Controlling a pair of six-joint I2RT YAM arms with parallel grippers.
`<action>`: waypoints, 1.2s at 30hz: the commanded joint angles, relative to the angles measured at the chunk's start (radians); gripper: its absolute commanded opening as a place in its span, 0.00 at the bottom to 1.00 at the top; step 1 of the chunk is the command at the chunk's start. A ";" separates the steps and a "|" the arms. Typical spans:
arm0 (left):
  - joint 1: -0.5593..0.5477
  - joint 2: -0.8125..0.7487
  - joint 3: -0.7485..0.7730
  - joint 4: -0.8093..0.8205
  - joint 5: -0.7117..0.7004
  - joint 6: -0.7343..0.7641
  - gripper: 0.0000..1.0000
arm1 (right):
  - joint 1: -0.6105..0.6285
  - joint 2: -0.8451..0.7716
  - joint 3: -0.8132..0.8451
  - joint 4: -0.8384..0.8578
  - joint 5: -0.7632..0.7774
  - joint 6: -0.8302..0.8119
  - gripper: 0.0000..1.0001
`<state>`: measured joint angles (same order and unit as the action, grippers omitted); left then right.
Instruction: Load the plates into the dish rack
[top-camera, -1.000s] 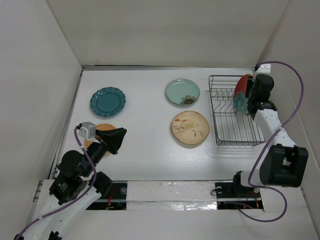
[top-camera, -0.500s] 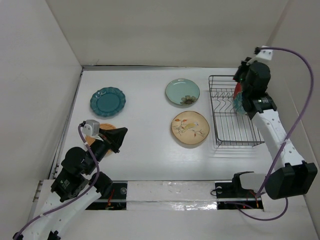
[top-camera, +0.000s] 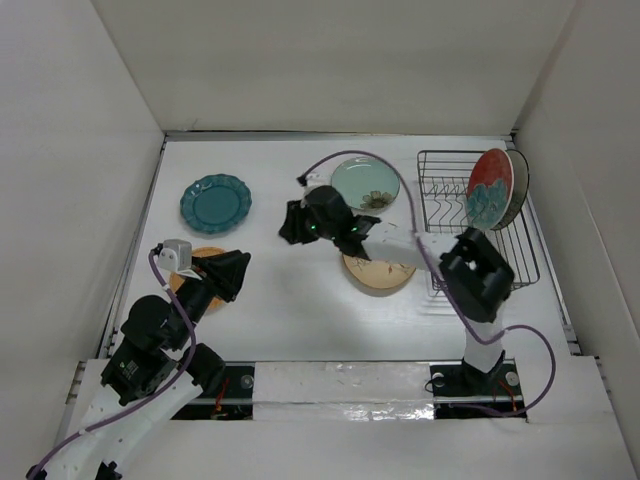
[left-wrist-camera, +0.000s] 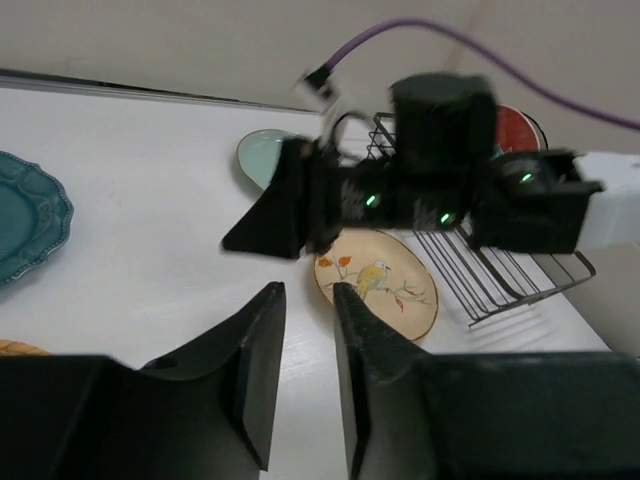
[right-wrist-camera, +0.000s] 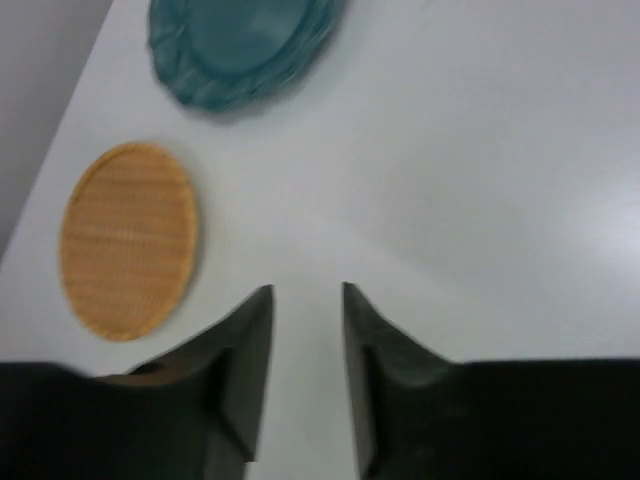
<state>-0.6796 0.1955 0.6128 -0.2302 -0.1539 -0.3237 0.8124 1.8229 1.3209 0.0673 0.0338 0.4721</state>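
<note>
The dish rack (top-camera: 480, 240) stands at the right. The red plate with the teal flower (top-camera: 489, 188) stands upright in it, with the dark-rimmed cream plate (top-camera: 518, 183) behind. The scalloped teal plate (top-camera: 215, 203), the mint plate (top-camera: 365, 180), the tan floral plate (top-camera: 380, 270) and the orange plate (top-camera: 205, 258) lie flat on the table. My right gripper (top-camera: 291, 224) is open and empty over the table's middle, facing the teal plate (right-wrist-camera: 240, 45) and the orange plate (right-wrist-camera: 128, 240). My left gripper (top-camera: 236, 272) is open and empty beside the orange plate.
My right arm (top-camera: 400, 240) stretches across the tan and mint plates and partly hides them. In the left wrist view the right gripper (left-wrist-camera: 285, 205) hangs ahead of my left fingers (left-wrist-camera: 262, 340). White walls close in the table on three sides.
My right arm has swung from the rack to the table's middle, leaving the red plate upright in the rack. My left arm has barely moved.
</note>
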 joint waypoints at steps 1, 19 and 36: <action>-0.006 -0.024 0.016 0.034 -0.050 -0.003 0.24 | 0.100 0.119 0.122 0.124 -0.115 0.143 0.47; -0.006 0.005 0.011 0.031 -0.027 -0.009 0.28 | 0.240 0.605 0.371 0.278 -0.259 0.525 0.61; -0.006 -0.008 0.010 0.042 0.008 0.005 0.29 | 0.228 0.316 0.019 0.488 -0.197 0.491 0.00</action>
<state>-0.6796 0.1982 0.6128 -0.2295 -0.1604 -0.3267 1.0416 2.2669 1.3861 0.4572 -0.1879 1.0451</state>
